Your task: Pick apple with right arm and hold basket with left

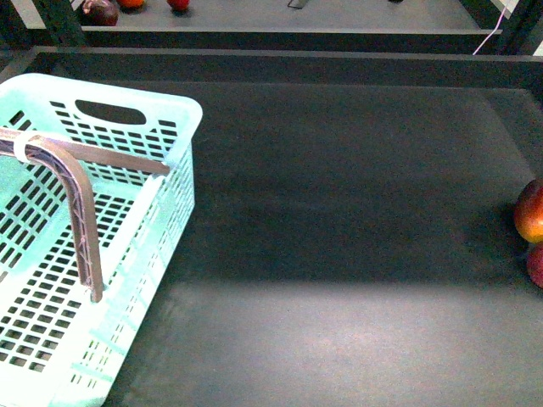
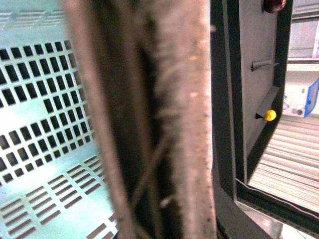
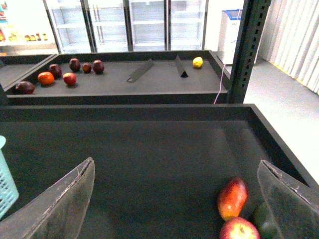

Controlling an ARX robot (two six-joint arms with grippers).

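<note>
Right tool [image 3: 174, 163] was released: fingers [image 3: 60, 209] spread wide with nothing between them, probably pre-opened for a round target. It hung over the worktop [image 1: 339, 212], facing the far-right corner.

The apple [image 1: 537, 264] sat at the right edge of the worktop, half cut off in the front view. A red-and-orange apple [image 1: 529, 212] was just beside it on the far side, possibly touching. In the right wrist view the apple lay close to one finger rather than centred in the gap. My read: the tool needed a shift right before descent, or it would nudge the neighbour.

The basket [image 1: 127, 110] stood upright at the near left, well apart from the fruit, and looked empty. Its handles [image 1: 81, 212] were raised and bound by a white tie [image 1: 21, 146], which gave the left arm a single grip point.

The left wrist view was filled by the blurred handles up against the lens, with slotted basket behind. The left tool was at the handles, but I couldn't tell whether it was clenched or released.
</note>
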